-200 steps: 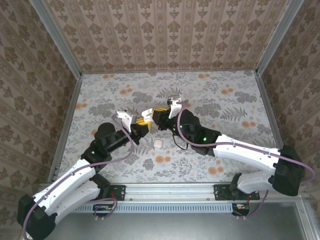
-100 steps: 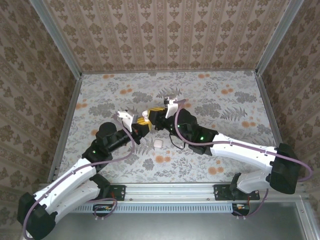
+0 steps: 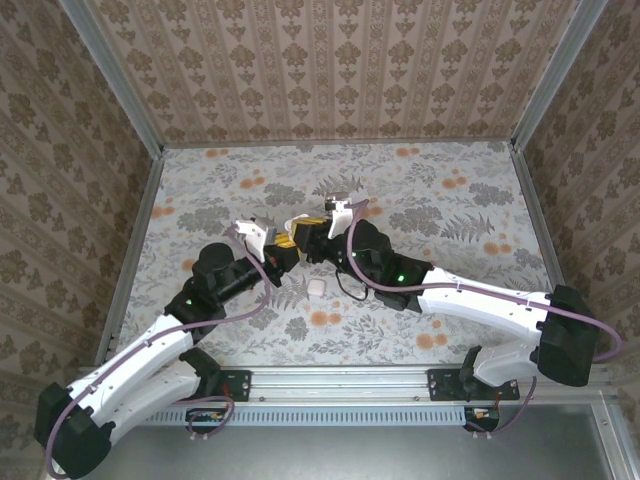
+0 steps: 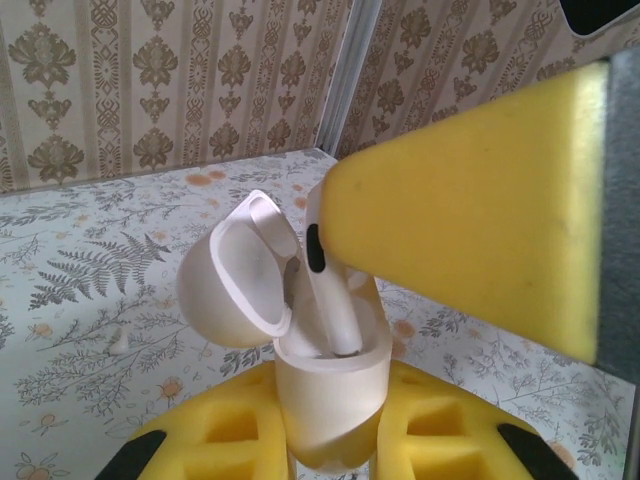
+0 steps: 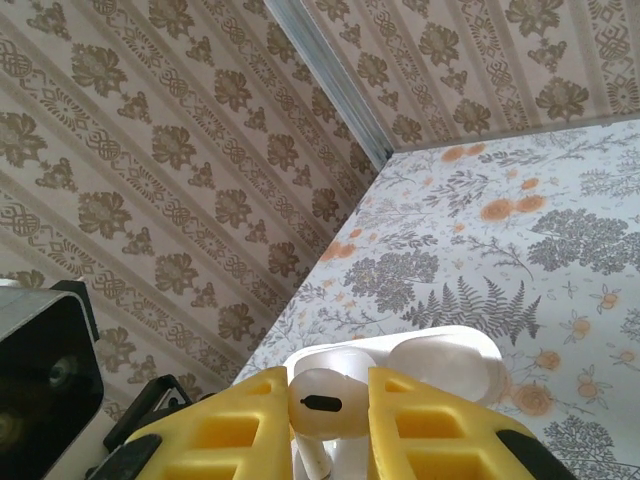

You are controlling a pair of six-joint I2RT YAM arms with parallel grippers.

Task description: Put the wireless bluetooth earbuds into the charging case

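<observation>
My left gripper (image 4: 330, 445) is shut on the lower body of the white charging case (image 4: 335, 385), holding it upright with its hinged lid (image 4: 235, 280) swung open to the left. A white earbud (image 4: 330, 295) stands stem-down in the case's opening. My right gripper (image 5: 335, 415) is shut on that earbud (image 5: 335, 398) by its head, and one of its yellow fingers (image 4: 470, 230) looms over the case. Behind the earbud shows the open case (image 5: 445, 360). Seen from above, both grippers (image 3: 283, 252) (image 3: 303, 236) meet above the table's middle.
A small squarish white piece (image 3: 317, 288) lies on the floral table (image 3: 450, 210) just in front of the grippers. Wallpapered walls with metal corner rails (image 3: 140, 235) enclose the table on three sides.
The right gripper with the earbud has shifted a little to the left, closer onto the case in the left gripper. The left arm has stayed still.
</observation>
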